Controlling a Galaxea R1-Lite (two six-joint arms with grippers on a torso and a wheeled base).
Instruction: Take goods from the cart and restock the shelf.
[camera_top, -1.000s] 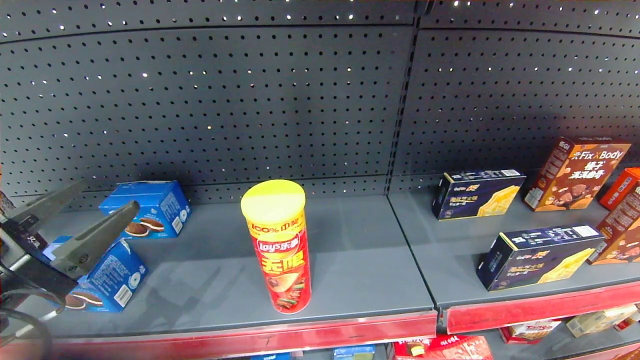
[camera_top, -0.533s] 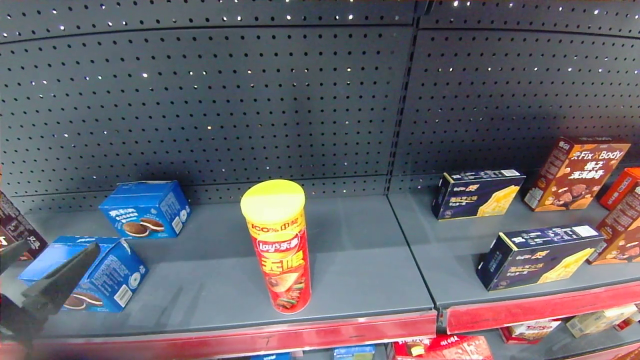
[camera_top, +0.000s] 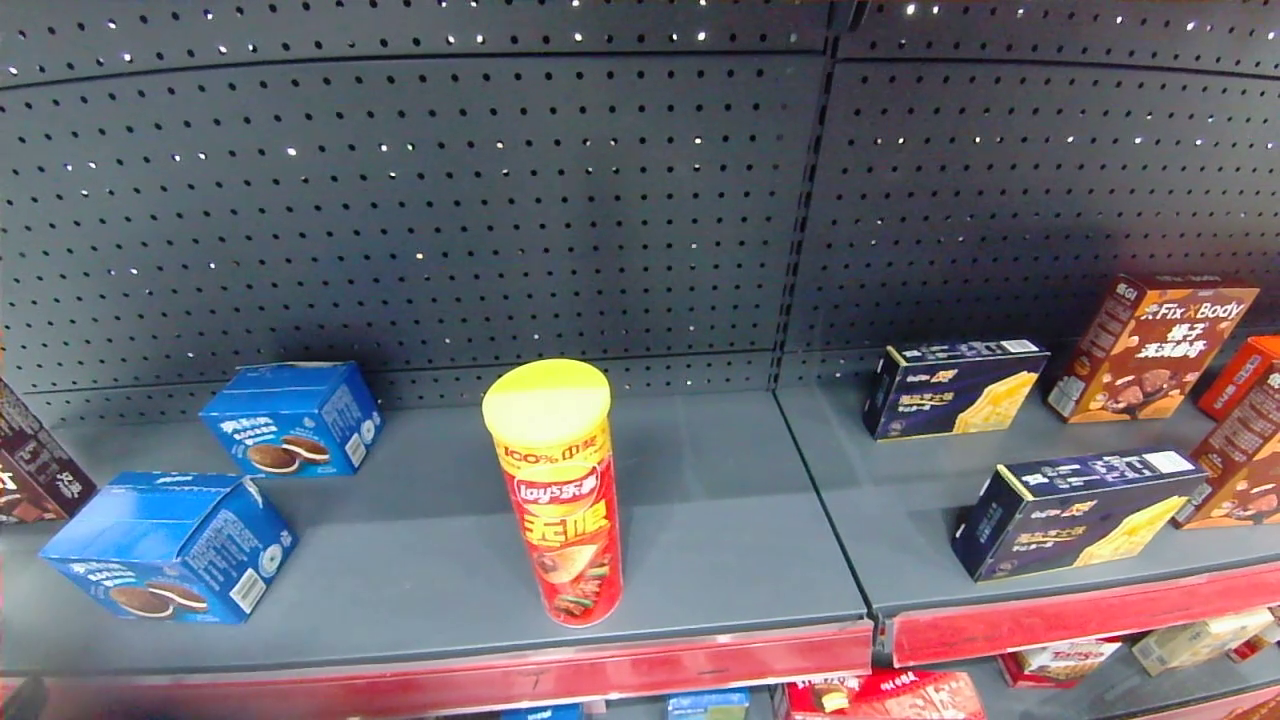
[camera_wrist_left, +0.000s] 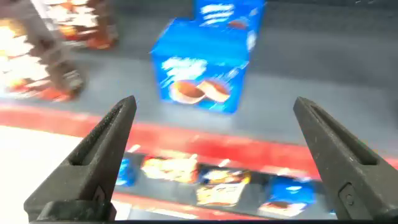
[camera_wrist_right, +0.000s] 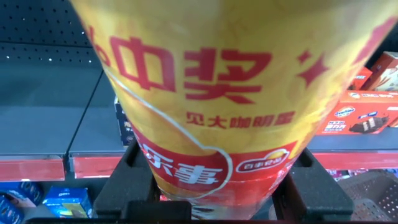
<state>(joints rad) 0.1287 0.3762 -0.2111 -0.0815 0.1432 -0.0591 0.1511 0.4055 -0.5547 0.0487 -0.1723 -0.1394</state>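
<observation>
A tall red chip can with a yellow lid (camera_top: 560, 490) stands upright near the front of the grey shelf (camera_top: 700, 520). Two blue cookie boxes (camera_top: 170, 548) (camera_top: 292, 418) lie to its left. In the left wrist view, my left gripper (camera_wrist_left: 214, 106) is open and holds nothing. It hovers in front of the shelf's red edge (camera_wrist_left: 249, 146), facing a blue cookie box (camera_wrist_left: 205, 68). My right gripper (camera_wrist_right: 217, 171) is shut on a second chip can (camera_wrist_right: 224, 93), yellow above and red below, held close to the camera.
Two navy boxes (camera_top: 955, 388) (camera_top: 1075, 515) and a brown box (camera_top: 1150, 345) lie on the right shelf section. A black pegboard (camera_top: 500, 200) backs the shelf. More goods (camera_top: 880, 695) sit on the lower shelf. An orange box (camera_wrist_right: 367, 112) shows beside the held can.
My left gripper has drawn back down and to the left, leaving the head view. The front blue cookie box is now uncovered. The chip can and boxes have not moved.
</observation>
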